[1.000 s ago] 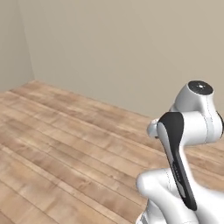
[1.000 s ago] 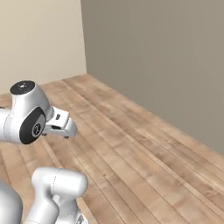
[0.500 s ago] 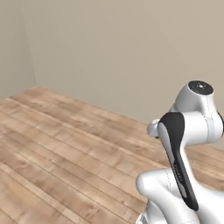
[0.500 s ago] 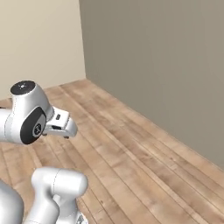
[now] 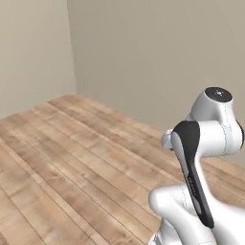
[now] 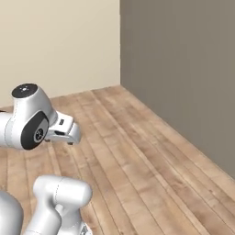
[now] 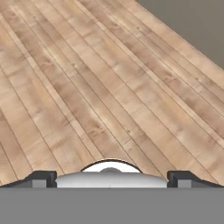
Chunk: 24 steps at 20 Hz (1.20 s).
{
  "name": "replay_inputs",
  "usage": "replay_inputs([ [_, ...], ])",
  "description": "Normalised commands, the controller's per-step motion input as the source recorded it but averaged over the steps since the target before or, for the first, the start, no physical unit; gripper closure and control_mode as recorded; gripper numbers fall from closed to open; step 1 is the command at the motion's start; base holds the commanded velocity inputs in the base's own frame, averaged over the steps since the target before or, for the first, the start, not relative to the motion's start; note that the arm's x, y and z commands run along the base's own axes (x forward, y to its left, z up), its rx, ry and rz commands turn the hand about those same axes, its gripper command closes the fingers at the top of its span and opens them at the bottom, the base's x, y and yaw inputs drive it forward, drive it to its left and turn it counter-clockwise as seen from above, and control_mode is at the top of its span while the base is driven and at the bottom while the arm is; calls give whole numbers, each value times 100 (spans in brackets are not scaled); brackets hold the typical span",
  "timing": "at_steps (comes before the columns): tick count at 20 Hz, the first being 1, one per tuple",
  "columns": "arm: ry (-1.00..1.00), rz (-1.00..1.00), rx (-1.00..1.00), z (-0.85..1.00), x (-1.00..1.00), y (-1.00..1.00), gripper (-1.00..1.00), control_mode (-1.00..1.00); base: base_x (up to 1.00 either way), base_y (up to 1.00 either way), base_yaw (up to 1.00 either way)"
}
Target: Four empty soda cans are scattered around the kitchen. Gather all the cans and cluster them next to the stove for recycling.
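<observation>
The soda cans and the stove are out of view. My gripper [image 7: 112, 178] is open: its two dark fingertips [image 7: 43, 177] stand far apart at the bottom of the hand view, with nothing between them. It points down at bare wooden floor. In the right base view the hand [image 6: 65, 132] sticks out from the folded white arm, well above the floor.
Light wooden plank floor [image 5: 72, 158] stretches ahead to a corner of two plain walls [image 5: 71, 48], also seen from the other side as a wall corner [image 6: 120, 43]. A dark grey wall [image 6: 183, 69] runs along the right.
The whole picture has shifted in both base views, so the base has moved: the wall corner now sits further right. The arm keeps its folded pose and the gripper stays open.
</observation>
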Motion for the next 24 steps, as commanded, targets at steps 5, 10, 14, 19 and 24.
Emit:
replay_inputs([
  [5, 0, 0, 0, 0, 0, 0, -100, 100, -1, 0, 50],
  [10, 0, 0, 0, 0, 0, 0, -100, 100, -4, 0, 50],
  [14, 0, 0, 0, 0, 0, 0, -100, 100, -3, 0, 50],
  [19, 0, 0, 0, 0, 0, 0, -100, 100, 23, -9, 42],
  [24, 0, 0, 0, 0, 0, 0, -100, 100, 99, -5, 1],
])
